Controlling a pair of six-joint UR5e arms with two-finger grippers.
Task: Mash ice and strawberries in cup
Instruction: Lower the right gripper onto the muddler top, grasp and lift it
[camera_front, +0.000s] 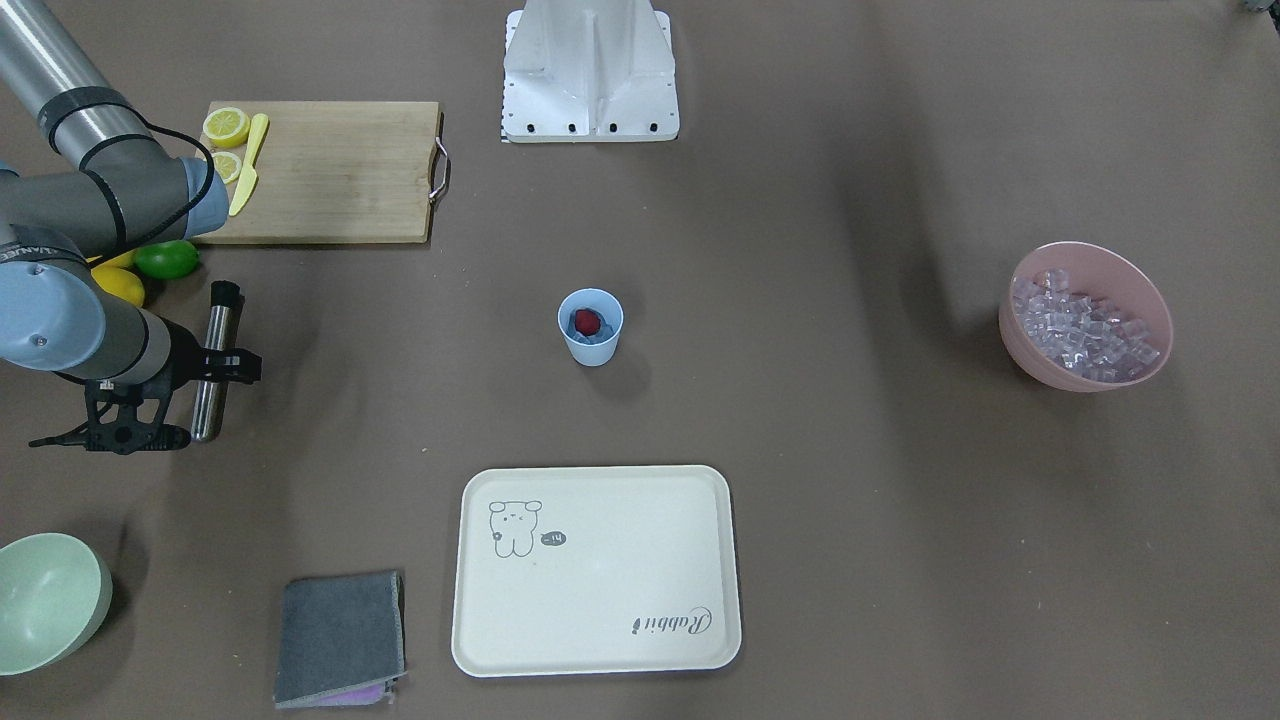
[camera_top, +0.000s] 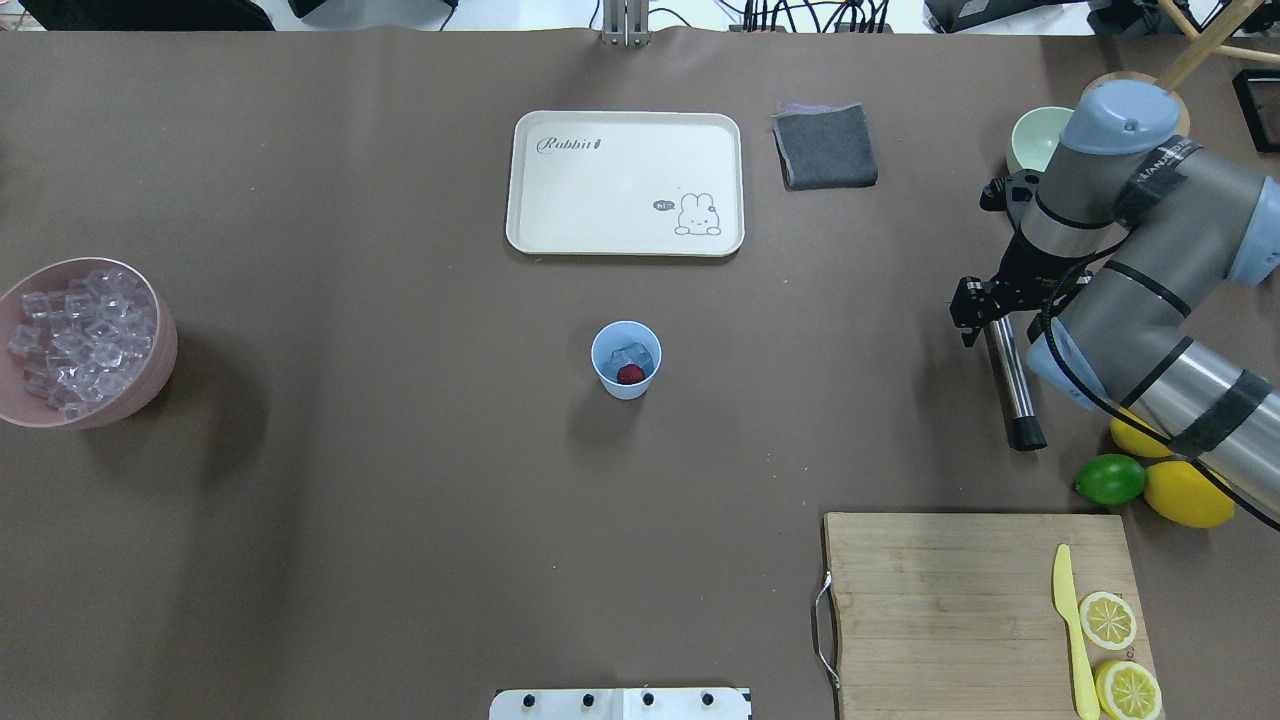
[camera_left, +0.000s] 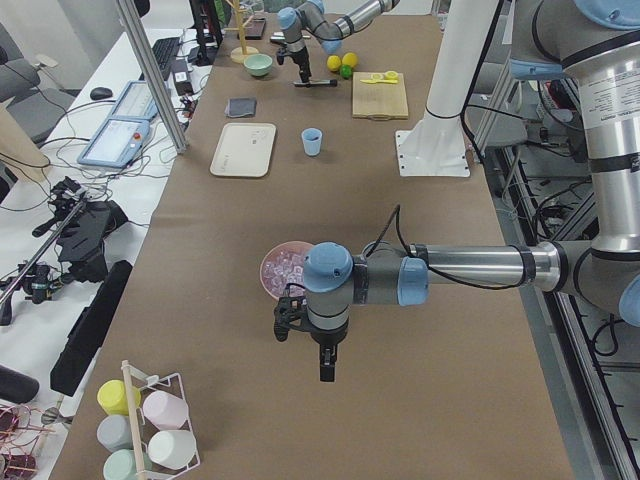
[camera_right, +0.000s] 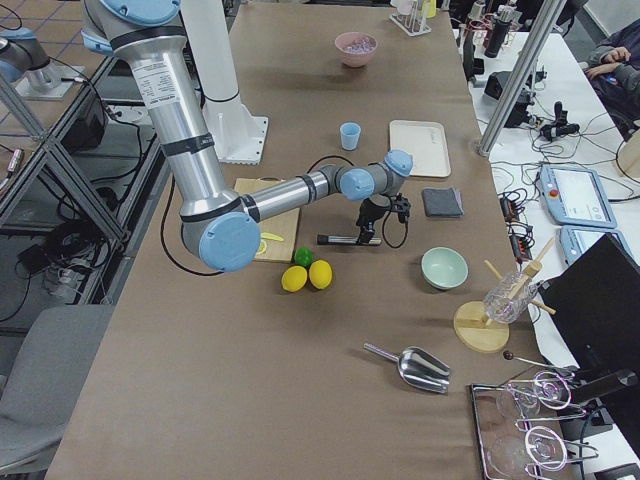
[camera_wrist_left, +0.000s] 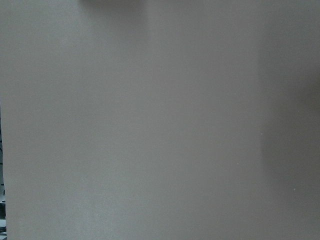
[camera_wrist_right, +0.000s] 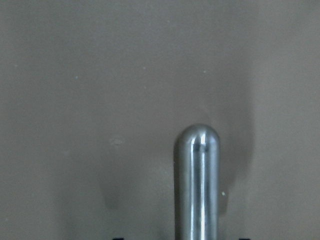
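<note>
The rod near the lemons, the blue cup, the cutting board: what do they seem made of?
Rod: likely polished steel, going by the mirror-like highlights, with a black, possibly plastic, end. Cup: probably plastic, matte and uniform light blue. Cutting board: wood with visible grain, and what looks like a metal handle.

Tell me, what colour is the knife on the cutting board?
Pale yellow. The knife shows best in the overhead view.

The brown table (camera_top: 350, 500) carries a light-blue cup (camera_front: 592, 352) at its middle, a cream tray (camera_top: 600, 200) and a folded grey cloth (camera_top: 825, 147) on the far side, a pink bowl (camera_top: 160, 372) at the robot's left — and at its right a steel muddler (camera_top: 1012, 385), a lime (camera_top: 1110, 479), two lemons (camera_top: 1188, 494), a wooden cutting board (camera_top: 950, 600) and a pale green bowl (camera_front: 40, 600).
</note>
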